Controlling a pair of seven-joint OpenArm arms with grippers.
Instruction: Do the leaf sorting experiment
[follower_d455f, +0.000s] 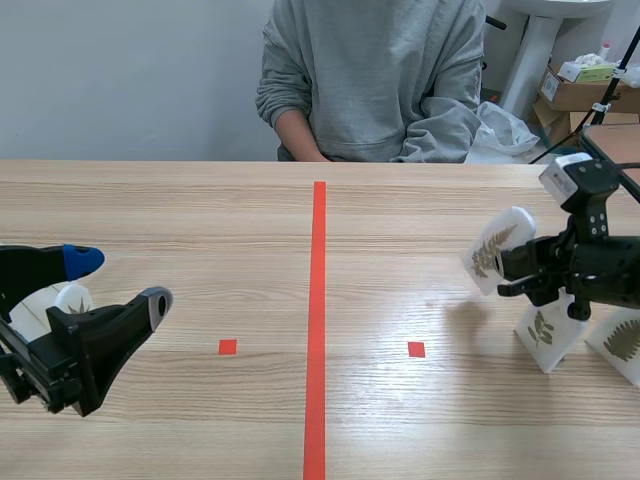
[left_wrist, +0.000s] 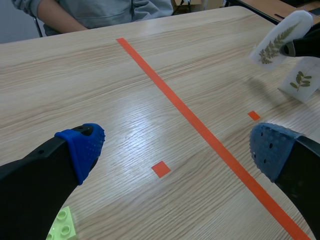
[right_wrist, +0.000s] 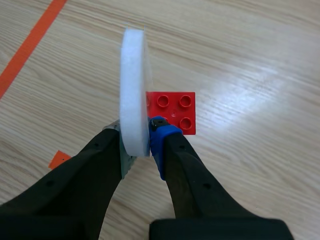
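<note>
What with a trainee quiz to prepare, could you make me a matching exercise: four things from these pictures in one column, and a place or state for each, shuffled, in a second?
Things
1. fern card
2. red brick
3. green brick
4. left jaws

Places and states
A. open, holding nothing
B. lying on the table just past the right jaws
C. close beside the left jaws
D. clamped in the right jaws

Pairs: 1-D, 2-B, 3-C, 4-A
</note>
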